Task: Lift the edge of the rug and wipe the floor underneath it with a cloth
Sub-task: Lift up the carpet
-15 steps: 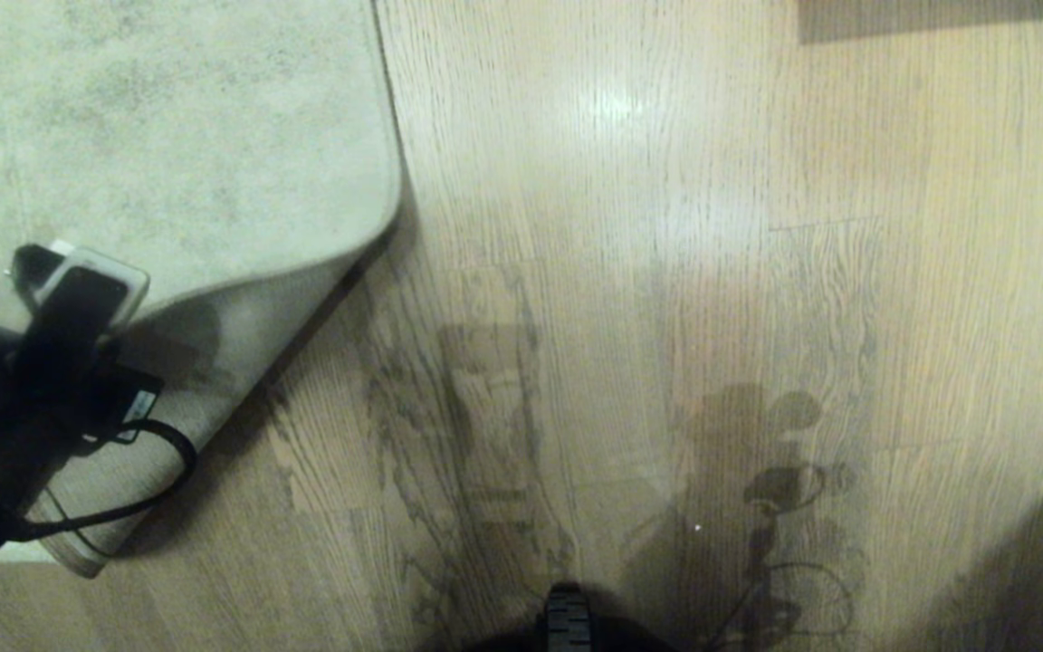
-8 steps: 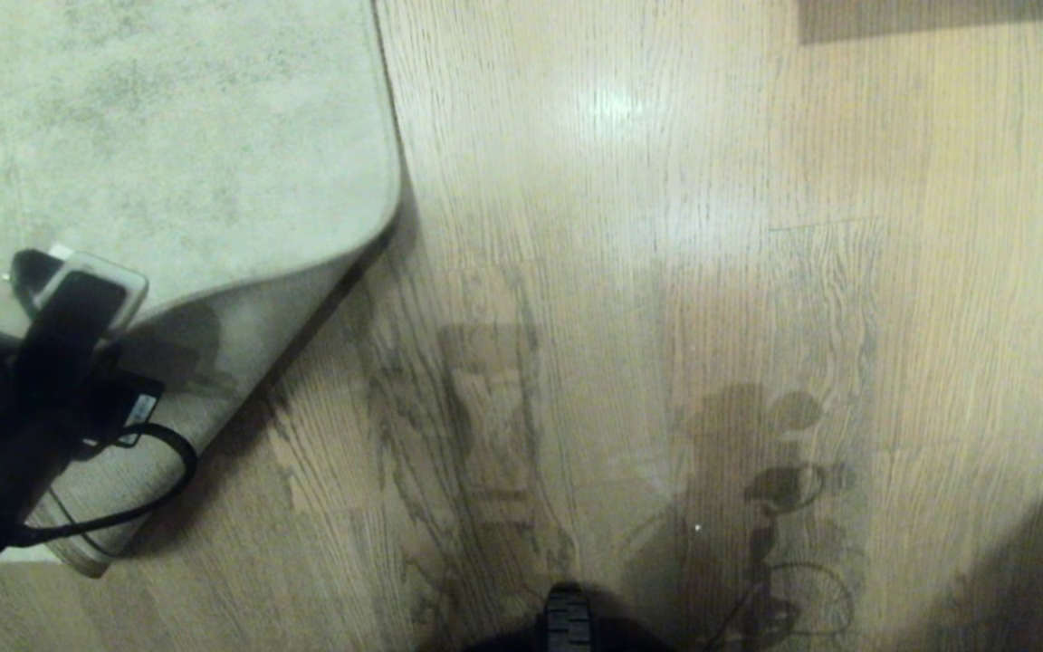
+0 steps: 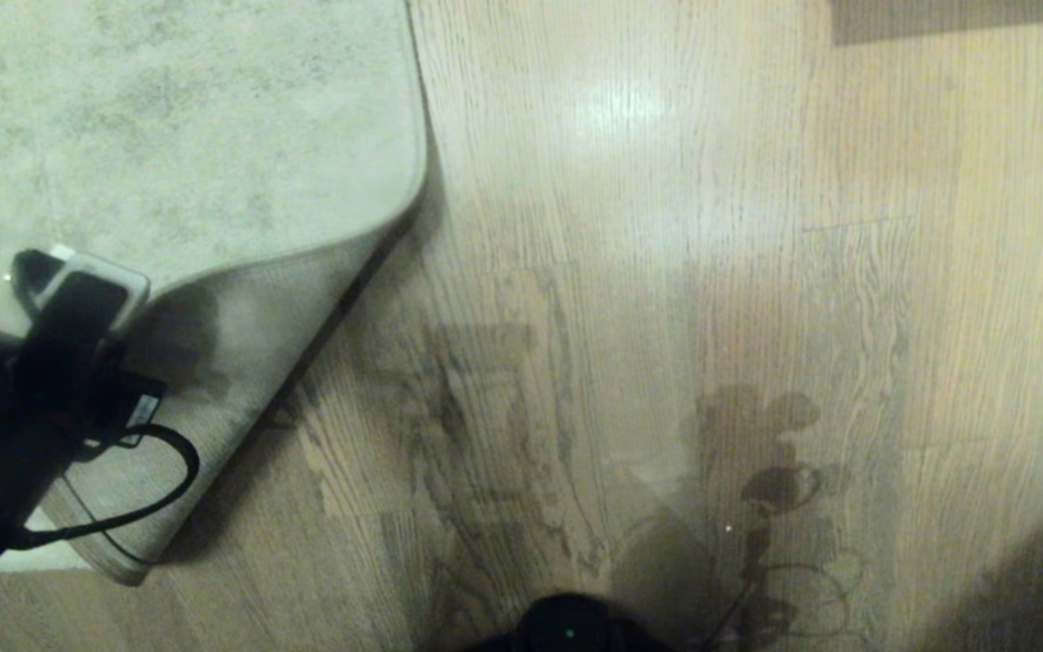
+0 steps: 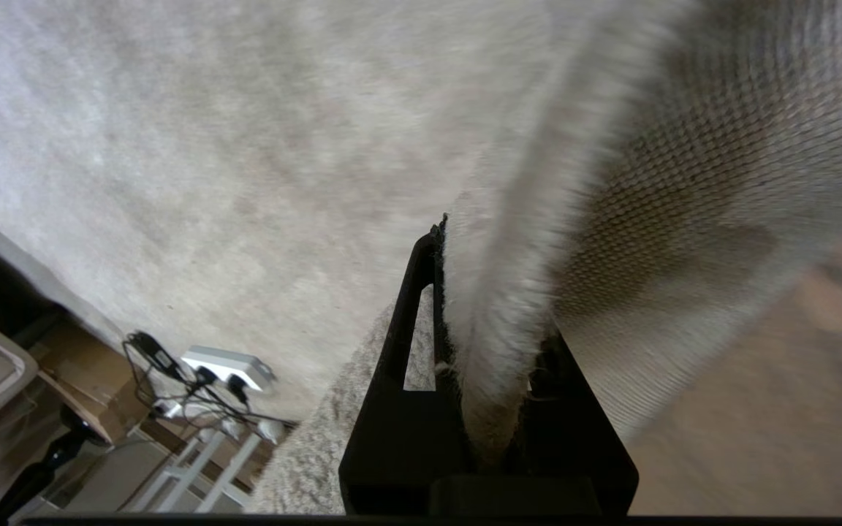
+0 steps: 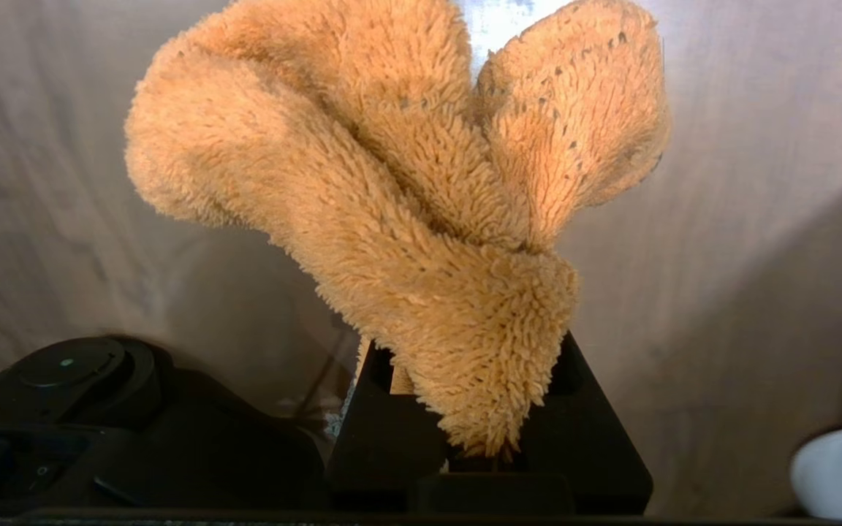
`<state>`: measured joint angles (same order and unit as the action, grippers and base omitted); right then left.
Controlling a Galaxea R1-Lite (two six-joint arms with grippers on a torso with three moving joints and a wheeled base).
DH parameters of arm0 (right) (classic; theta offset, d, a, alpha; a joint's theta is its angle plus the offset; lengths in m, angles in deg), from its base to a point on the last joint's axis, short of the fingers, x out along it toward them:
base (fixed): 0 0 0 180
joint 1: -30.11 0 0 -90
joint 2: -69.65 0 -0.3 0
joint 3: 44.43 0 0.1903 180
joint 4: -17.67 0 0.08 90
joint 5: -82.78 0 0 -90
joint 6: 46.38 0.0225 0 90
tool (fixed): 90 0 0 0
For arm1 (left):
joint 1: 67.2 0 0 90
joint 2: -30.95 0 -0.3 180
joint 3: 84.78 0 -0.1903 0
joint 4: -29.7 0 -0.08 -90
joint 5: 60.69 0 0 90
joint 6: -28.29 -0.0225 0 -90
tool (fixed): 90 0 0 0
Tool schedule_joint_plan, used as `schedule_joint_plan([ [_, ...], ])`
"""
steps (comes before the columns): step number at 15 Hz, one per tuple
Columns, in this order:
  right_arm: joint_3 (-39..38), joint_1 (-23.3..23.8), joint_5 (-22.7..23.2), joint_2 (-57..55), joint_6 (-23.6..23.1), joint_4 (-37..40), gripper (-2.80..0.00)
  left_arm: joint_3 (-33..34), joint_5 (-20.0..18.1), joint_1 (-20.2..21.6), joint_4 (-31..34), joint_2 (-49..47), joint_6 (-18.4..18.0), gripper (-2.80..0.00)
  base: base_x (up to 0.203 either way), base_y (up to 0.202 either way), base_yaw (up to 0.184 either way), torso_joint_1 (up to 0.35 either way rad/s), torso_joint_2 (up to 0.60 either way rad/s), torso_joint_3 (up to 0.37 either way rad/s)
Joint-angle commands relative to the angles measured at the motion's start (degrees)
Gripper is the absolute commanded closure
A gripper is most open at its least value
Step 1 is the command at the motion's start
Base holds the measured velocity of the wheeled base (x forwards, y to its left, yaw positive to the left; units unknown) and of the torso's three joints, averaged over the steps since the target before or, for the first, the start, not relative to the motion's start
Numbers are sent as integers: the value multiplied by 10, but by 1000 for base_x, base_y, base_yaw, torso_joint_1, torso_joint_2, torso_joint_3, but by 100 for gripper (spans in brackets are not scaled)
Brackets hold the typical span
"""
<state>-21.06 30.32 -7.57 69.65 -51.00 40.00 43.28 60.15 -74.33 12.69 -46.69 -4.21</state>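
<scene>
Broadly, the floor [image 3: 666, 272] fills most of the head view, pale wood-grain planks with a soft glare patch and dark shadows toward the near edge. Over its left part lies the rug, and the rug edge [image 3: 241, 362] at the near corner is folded up and back, showing its beige woven backing [image 4: 684, 204] above the bare boards. At the far left of the head view, the left gripper [image 4: 490, 351] has its black fingers [image 4: 406, 329] pinched tight on that lifted border, the pile squeezed between them. The right gripper [image 5: 490, 409] does not appear in the head view; its wrist view shows it clamped on the cloth [image 5: 406, 204], a fluffy orange-yellow rag that bunches out beyond the fingertips, clear of the floor.
</scene>
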Motion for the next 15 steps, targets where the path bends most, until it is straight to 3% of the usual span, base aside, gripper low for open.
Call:
schedule_joint_plan([
  [1,0,0,0,-1,0,0,0,1,3,0,-1,0,-2,0,0,194,-2,-1,2,2],
  [10,0,0,0,-1,0,0,0,1,3,0,-1,0,-2,0,0,189,-2,1,2,3],
  [15,0,0,0,-1,0,0,0,-3,3,0,-1,0,0,0,0,20,0,0,0,1],
])
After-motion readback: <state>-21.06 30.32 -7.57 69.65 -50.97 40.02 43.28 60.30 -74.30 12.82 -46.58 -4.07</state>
